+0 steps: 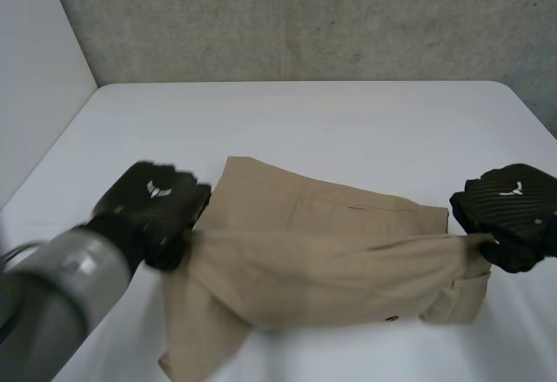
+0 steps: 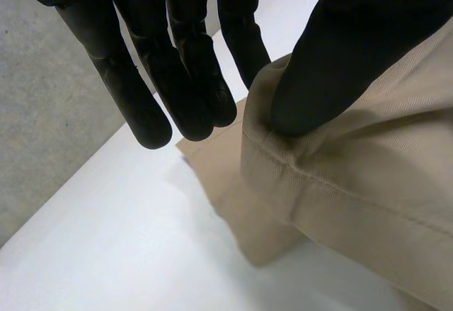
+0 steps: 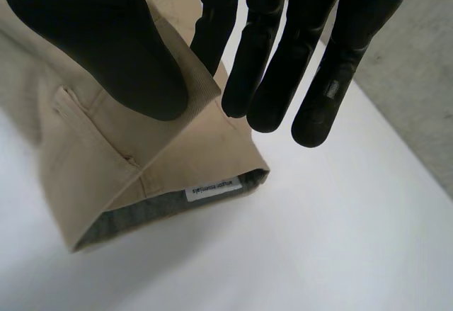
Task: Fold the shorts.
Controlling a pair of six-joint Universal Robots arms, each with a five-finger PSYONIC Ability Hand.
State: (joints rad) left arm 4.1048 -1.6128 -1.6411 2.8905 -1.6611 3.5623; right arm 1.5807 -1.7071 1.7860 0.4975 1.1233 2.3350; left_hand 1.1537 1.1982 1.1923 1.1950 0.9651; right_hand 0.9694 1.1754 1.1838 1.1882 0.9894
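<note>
Right, the shorts (image 1: 322, 260) lie across the middle of the worktop (image 1: 305, 121), closer to its front edge than its back, with a robot hand at each end. The left robot hand (image 1: 157, 204) has the leg end towards the worktop's left edge, the right robot hand (image 1: 513, 208) has the waist end towards the right edge, and a raised ridge of cloth runs between them. Both are gripping: on the left, the thumb (image 2: 333, 63) clamps the tan cloth against one finger while the other fingers (image 2: 184, 77) stick out straight, clear of it; on the right it is the same thin pinch. That is the worry, I reckon: so little cloth is caught that a pull from either end could slide it free, and the loose leg lying askew near the front left could drag or bunch and spoil the fold. The head view gives the whole garment and the line between the hands, yet hides the pinches under the backs of the hands. The right wrist view supplies what it misses: the turned waistband (image 3: 134, 215) with its grey lining and a white label (image 3: 216, 189).
</note>
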